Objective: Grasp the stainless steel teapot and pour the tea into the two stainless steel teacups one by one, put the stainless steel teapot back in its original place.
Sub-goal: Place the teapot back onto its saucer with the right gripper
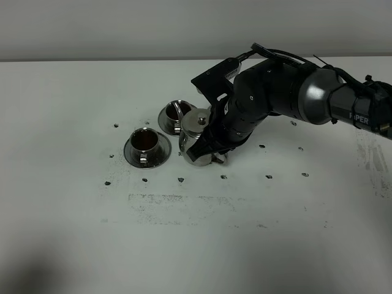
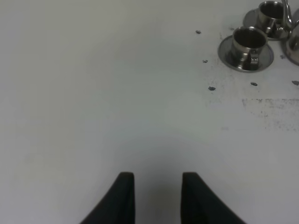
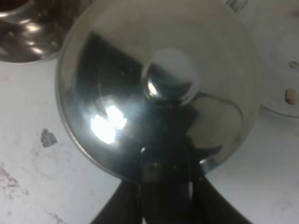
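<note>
Teapot (image 1: 195, 131) about upright, spout toward far teacup (image 1: 174, 114); right gripper (image 1: 215, 147) clamps handle.

In the high view the right arm (image 1: 269, 92) covers most of the teapot's (image 1: 195, 131) handle and part of its body, so the grip itself and whatever saucer lies beneath cannot be made out. The far cup (image 1: 174, 114) is partly hidden behind the pot, and its contents are too small to tell. The right wrist view is blurred; the pot fills it, and the fingers (image 3: 122, 205) are cut off at the picture's edge. In the left wrist view the fingers (image 2: 122, 196) are cropped too, and the pot shows only as a sliver at the frame edge.
</note>
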